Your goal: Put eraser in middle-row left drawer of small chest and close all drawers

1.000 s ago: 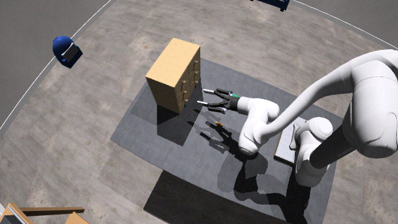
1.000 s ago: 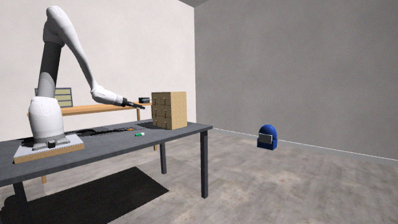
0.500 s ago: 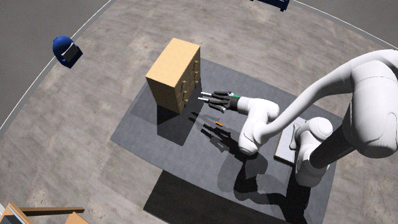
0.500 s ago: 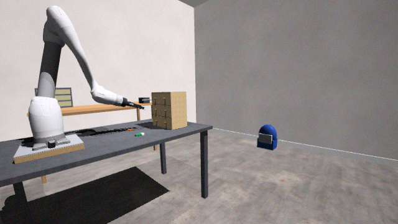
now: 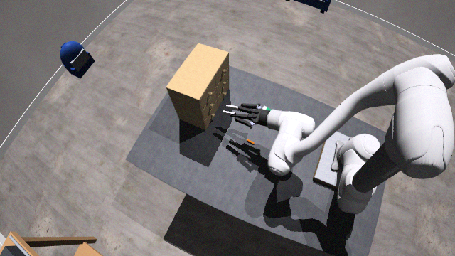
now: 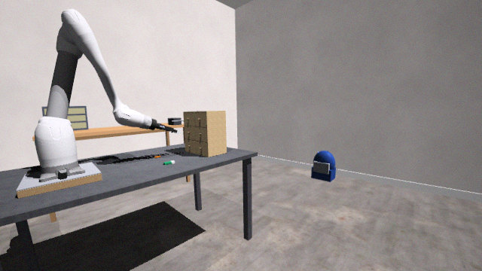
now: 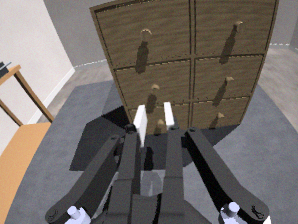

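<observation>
Tan six-drawer chest (image 5: 197,81) upright on table, drawers shut.

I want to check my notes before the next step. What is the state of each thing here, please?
Gripper: nearly shut, holding nothing, short of the chest front.
Drawers: all six pushed in.
Chest: upright on the table.
Orange piece: lying on the table.
White-green piece: lying on the table.
</observation>
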Controlling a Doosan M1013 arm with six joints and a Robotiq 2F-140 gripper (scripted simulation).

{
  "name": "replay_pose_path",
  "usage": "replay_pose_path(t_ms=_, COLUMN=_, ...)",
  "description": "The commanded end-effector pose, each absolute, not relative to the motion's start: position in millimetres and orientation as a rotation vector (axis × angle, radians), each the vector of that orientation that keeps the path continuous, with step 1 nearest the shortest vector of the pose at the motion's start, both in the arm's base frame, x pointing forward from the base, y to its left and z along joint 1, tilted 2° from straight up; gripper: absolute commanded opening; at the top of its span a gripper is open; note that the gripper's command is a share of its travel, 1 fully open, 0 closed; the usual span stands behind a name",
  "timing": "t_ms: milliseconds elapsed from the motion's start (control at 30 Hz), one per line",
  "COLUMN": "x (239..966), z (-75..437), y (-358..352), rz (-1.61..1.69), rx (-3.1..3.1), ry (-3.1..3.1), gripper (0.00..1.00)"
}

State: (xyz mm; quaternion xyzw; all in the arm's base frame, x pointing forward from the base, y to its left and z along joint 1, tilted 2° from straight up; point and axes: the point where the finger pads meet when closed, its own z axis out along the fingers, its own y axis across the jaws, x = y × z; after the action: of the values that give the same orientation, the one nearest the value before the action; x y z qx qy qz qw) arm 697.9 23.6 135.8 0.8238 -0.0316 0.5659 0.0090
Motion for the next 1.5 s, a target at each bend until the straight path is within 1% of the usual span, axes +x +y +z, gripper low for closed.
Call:
replay_pose_path(t_ms=0, x=710.1, z=131.9, y=22.9, rz=1.768, rx=2.573, ry=-0.099, gripper=0.20)
replay_pose_path(t_ms=500, x=741.9, z=121.5, y=21.2, rz=1.768, rx=2.573, ry=-0.099, gripper=0.20)
replay_pose_path(t_ms=1467, x=743.5, z=121.0, y=21.1, rz=1.768, rx=2.573, ry=-0.099, gripper=0.20)
